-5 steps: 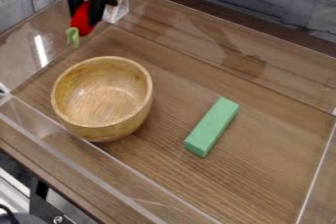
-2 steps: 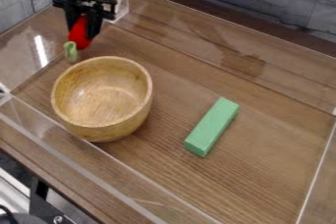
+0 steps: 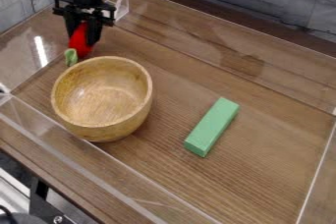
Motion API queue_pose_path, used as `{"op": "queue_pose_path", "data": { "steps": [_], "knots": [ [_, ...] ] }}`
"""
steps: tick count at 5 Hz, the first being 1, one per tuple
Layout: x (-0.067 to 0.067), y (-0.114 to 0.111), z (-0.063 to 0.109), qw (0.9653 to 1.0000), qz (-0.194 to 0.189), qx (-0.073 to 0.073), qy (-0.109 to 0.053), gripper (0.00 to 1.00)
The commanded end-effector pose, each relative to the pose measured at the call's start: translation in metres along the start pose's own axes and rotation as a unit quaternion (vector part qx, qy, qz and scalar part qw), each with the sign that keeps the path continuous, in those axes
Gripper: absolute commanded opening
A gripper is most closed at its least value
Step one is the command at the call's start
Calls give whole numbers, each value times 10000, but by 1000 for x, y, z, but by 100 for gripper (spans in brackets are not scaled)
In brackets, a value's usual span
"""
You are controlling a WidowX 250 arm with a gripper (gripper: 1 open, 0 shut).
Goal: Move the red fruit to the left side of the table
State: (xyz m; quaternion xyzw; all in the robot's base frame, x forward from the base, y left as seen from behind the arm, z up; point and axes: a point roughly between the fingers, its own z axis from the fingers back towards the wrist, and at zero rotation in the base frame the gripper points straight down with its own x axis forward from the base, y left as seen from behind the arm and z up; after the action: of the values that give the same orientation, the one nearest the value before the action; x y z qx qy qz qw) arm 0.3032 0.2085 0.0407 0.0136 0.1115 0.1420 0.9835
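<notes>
The red fruit is in the upper left of the view, just above the wooden bowl and a little to its left, with its pale green stem pointing down toward the bowl's rim. Over the last second it has come down the view, away from the far corner and nearer the bowl. Whether it touches the table or hangs just over it, I cannot tell from this angle.

For the task, that change looks like the placing stretch. The fruit is already toward the left of the view, so if the camera's left is the left that is meant, most of the carrying seems done — what remains is to set it down and let go. The drift toward the bowl is the thing to watch: much further that way and the fruit could catch the rim or drop inside. The next move probably calls for a small lowering on the bare wood, then a clean release. Being round, the fruit may roll once freed, though the stem might check it.

The gripper reaches in from the top edge, its dark fingers directed down the view and closed on the fruit's upper end — shut as far as the fruit between them allows. The green block lies well apart, to the right of the bowl, slanting across the wood and out of the way.
</notes>
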Motion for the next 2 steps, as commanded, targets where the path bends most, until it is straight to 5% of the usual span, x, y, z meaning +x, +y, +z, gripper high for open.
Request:
{"op": "queue_pose_path", "data": {
  "steps": [1,2],
  "knots": [
    [-6,10,37,9987,29,22,-513,0],
    [-10,8,40,9983,10,-48,-587,0]
  ]
}}
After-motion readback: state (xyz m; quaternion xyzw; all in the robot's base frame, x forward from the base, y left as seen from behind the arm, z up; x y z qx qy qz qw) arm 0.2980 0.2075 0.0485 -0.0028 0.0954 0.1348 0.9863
